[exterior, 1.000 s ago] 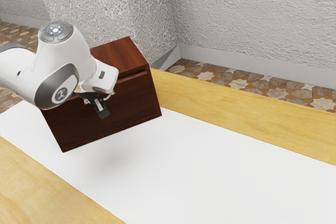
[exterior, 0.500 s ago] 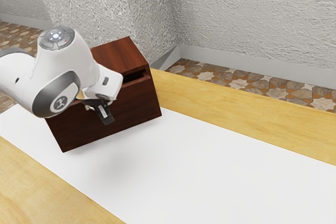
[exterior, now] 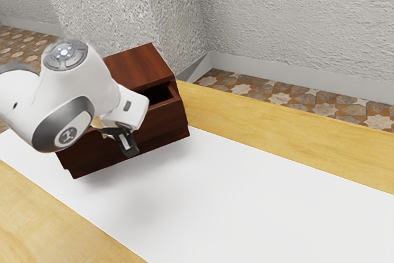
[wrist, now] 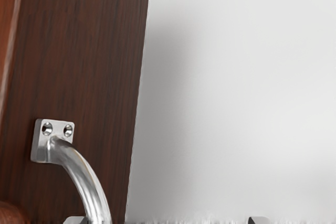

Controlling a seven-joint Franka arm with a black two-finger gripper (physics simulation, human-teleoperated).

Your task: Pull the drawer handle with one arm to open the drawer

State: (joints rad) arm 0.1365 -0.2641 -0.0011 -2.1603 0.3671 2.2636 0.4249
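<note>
- The white arm [exterior: 68, 100] comes in from the exterior view's left and bends down, its rounded joint in front of the cabinet [exterior: 138, 69].
- The black gripper [exterior: 127, 143] sits at the drawer [exterior: 161, 112] front; spread or clamped, I cannot tell.
- The drawer stands partly out of the cabinet, with a dark gap behind its top edge.
- The drawer face is dark, grained wood.
- The handle [wrist: 86, 182] is a curved, brushed-metal bar on a square two-screw plate [wrist: 52, 137], just under the hand.
- The table [exterior: 246, 201] is smooth white, with pale wood borders.
</note>
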